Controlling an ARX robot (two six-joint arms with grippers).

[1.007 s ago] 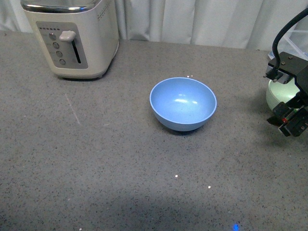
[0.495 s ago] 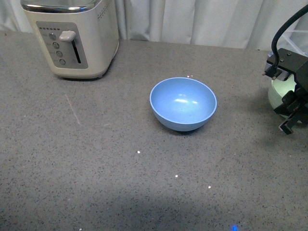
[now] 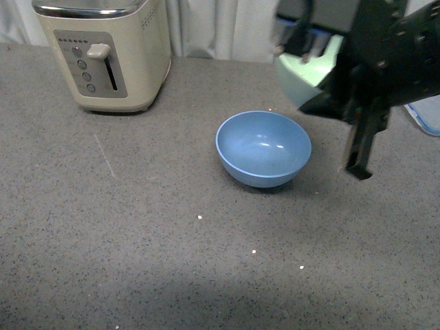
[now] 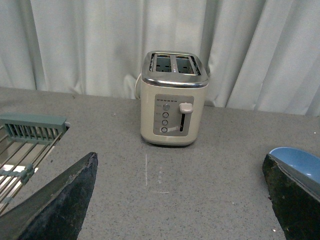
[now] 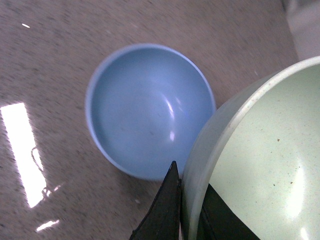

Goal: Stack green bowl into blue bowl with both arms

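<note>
The blue bowl (image 3: pixel 263 148) stands upright mid-table; it also shows in the right wrist view (image 5: pixel 150 110) and as a sliver in the left wrist view (image 4: pixel 298 159). My right gripper (image 3: pixel 337 93) is shut on the rim of the green bowl (image 3: pixel 302 77) and holds it tilted in the air, above and just right of the blue bowl. In the right wrist view the gripper (image 5: pixel 186 200) pinches the green bowl (image 5: pixel 265 160) with one finger outside and one inside the rim. My left gripper (image 4: pixel 175 210) is open and empty, high over the table, left of the blue bowl.
A cream toaster (image 3: pixel 103 51) stands at the back left, also in the left wrist view (image 4: pixel 174 100). A dish rack (image 4: pixel 25 145) lies further left. A blue-rimmed tray (image 3: pixel 426 113) sits at the right edge. White curtains close the back.
My right gripper has lifted the green bowl off the table at the far right and carried it up and left, next to the blue bowl. The blue bowl has not moved.
</note>
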